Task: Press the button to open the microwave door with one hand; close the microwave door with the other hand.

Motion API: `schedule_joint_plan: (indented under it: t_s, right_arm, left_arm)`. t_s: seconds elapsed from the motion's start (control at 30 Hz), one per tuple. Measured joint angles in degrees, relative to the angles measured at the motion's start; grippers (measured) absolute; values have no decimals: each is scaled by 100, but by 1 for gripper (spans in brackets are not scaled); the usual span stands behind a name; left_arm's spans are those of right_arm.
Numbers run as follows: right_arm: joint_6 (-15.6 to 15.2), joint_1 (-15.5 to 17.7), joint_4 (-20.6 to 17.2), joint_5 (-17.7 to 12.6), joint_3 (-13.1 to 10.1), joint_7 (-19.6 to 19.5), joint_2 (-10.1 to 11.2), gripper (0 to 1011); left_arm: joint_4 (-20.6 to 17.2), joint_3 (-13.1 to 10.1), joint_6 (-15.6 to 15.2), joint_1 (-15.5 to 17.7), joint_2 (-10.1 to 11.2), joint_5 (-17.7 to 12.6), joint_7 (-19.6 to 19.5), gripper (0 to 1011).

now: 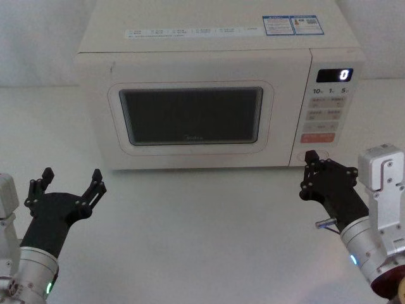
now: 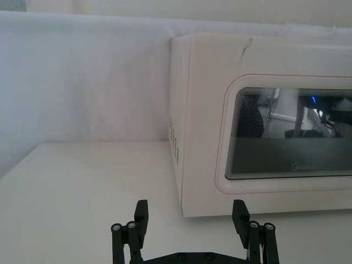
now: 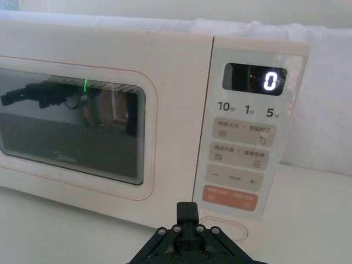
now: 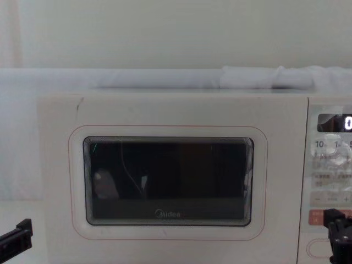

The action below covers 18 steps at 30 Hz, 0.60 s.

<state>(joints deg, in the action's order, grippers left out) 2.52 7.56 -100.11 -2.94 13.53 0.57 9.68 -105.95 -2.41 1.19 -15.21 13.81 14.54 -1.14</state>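
The cream microwave door [image 1: 190,117] with its dark window is shut flush with the body, as the left wrist view [image 2: 286,137] and chest view [image 4: 165,181] also show. The button [image 1: 324,154] is the pill-shaped key at the bottom of the control panel [image 3: 228,231]. My right gripper [image 1: 310,156] is shut, with its tip right in front of the button's left part [image 3: 187,210]. I cannot tell whether it touches. My left gripper [image 1: 71,174] is open and empty, low on the table in front of the door's left corner [image 2: 190,209].
The microwave stands on a white table [image 1: 202,215] against a white cloth backdrop. An orange-red key [image 3: 230,198] sits just above the button. The display [image 1: 334,75] reads 0. Open table lies to the left of the microwave [image 2: 82,181].
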Motion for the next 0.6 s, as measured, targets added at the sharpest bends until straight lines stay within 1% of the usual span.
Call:
schedule_joint_plan:
  t_s: [0.1, 0.2, 0.3, 0.47, 0.6]
  right_arm:
    - [-61, -43, 10, 3, -76, 82, -4, 0]
    - [-156, -55, 2, -18, -225, 187, 15, 0]
    - [-192, -54, -8, -39, -289, 227, 26, 0]
    - [-359, 0, -39, -209, -570, 438, 66, 0]
    - [-472, 15, -6, -391, -719, 608, 62, 0]
  left_arm:
    - [0, 0, 0, 0, 0, 0, 0, 1001]
    - [0, 0, 0, 0, 0, 0, 0, 1001]
    - [0, 0, 0, 0, 0, 0, 0, 1001]
    - [0, 0, 0, 0, 0, 0, 0, 1001]
    - [0, 0, 0, 0, 0, 0, 0, 1001]
